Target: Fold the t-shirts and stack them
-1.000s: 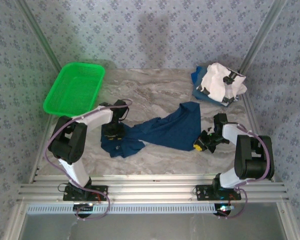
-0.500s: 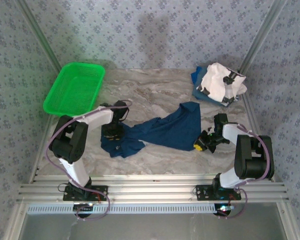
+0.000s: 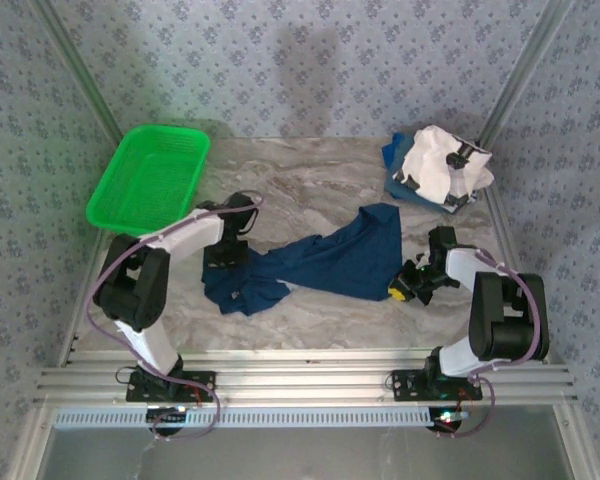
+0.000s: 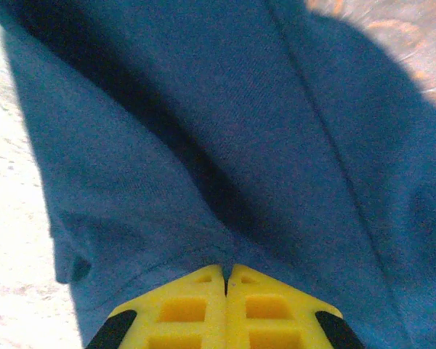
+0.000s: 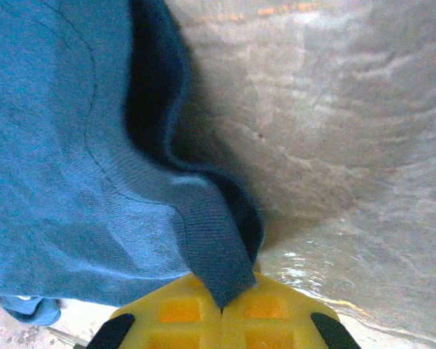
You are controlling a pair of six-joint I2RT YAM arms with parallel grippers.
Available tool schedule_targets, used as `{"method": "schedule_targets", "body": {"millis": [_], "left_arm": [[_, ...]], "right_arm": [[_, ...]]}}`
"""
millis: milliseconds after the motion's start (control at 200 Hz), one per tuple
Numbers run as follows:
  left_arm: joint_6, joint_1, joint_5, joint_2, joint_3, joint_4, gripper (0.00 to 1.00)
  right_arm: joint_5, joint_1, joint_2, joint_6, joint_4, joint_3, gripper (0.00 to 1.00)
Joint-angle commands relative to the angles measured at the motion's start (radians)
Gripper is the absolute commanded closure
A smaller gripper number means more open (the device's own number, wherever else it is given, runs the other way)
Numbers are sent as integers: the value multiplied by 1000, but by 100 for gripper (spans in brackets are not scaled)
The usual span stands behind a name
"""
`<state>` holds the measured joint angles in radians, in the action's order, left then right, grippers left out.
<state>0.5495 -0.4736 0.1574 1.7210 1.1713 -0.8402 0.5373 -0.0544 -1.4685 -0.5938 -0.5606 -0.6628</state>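
Observation:
A dark blue t-shirt (image 3: 325,262) lies rumpled and stretched across the middle of the table. My left gripper (image 3: 226,260) is at its left end; in the left wrist view its yellow fingers (image 4: 182,309) are pressed together with blue cloth (image 4: 225,145) nipped at the tips. My right gripper (image 3: 400,289) is at the shirt's right edge, shut on a fold of the ribbed hem (image 5: 207,240). At the back right a white t-shirt (image 3: 438,165) with black marks rests on another blue t-shirt (image 3: 395,185).
A green plastic basket (image 3: 145,180) stands at the back left. Bare marble tabletop (image 3: 310,185) lies between the basket and the shirt pile. Metal rails (image 3: 300,380) run along the near edge by the arm bases.
The left gripper has closed on the shirt's left end, and its arm has shifted slightly towards the back. The right gripper and the shirt have barely moved.

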Motion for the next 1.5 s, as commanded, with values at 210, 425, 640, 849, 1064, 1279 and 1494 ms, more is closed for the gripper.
{"method": "schedule_targets", "body": {"millis": [210, 425, 640, 849, 1064, 1279, 1494], "left_arm": [[-19, 30, -39, -365, 158, -92, 100], [-15, 198, -130, -512, 451, -135, 100], [-14, 380, -280, -463, 823, -153, 100], [9, 417, -371, -310, 1233, -158, 100], [84, 468, -458, -235, 1388, -104, 100], [165, 489, -549, -126, 1376, 11, 100], [329, 478, -675, 143, 1591, 115, 100]], "right_arm": [[124, 8, 226, -1, -36, -153, 100], [268, -86, 341, -99, -90, -448, 100], [375, -199, 290, -202, -47, -805, 100], [411, -266, 238, -348, 61, -1058, 100], [420, -290, 249, -436, 118, -1101, 100], [383, -271, 176, -416, 125, -1073, 100], [358, -211, -25, -377, 184, -1160, 100]]}}
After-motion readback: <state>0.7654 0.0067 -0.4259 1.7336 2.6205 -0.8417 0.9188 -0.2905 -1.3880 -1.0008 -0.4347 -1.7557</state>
